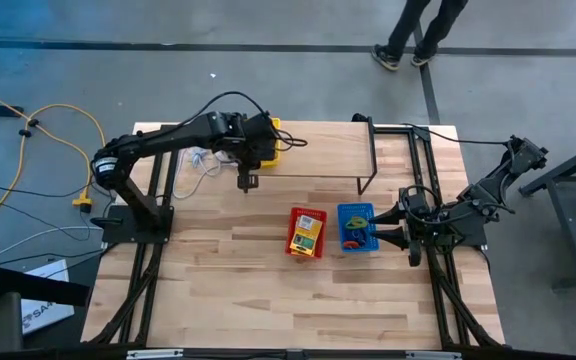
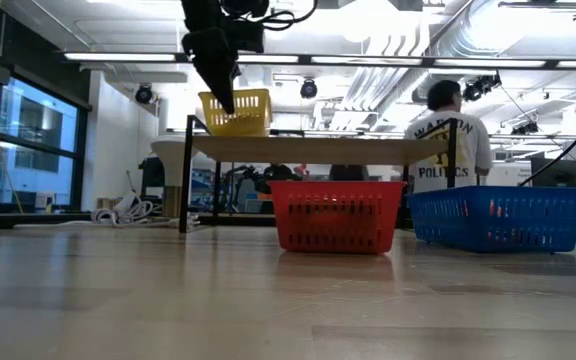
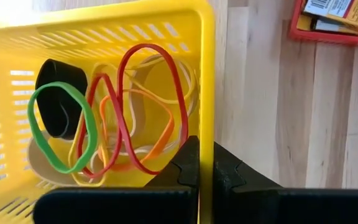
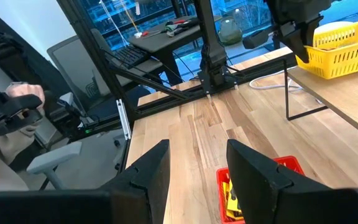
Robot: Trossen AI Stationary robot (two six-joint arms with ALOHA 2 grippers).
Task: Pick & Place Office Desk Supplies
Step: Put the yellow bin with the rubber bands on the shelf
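Observation:
A yellow basket holds red, orange, green and yellow rubber bands, a black ring and a pale ring. It is at the raised wooden shelf at the table's far side, seen in the low view as yellow basket. My left gripper is shut on its wall. My right gripper hangs open and holds nothing, high beside the blue basket of coloured rings. A red basket with yellow-and-green card boxes stands left of the blue one. My left gripper pinches the yellow basket's side wall just below the rim, near a corner. One finger is inside the basket and the other outside. The fingers slant steeply down from above. Whether the basket's bottom rests on the shelf, I cannot tell.
The shelf stands on thin black legs, with open space beneath it. White cable lies at the table's far left. Bare wood lies along the table's near side. A person stands beyond the table, and a hand shows off to the side.

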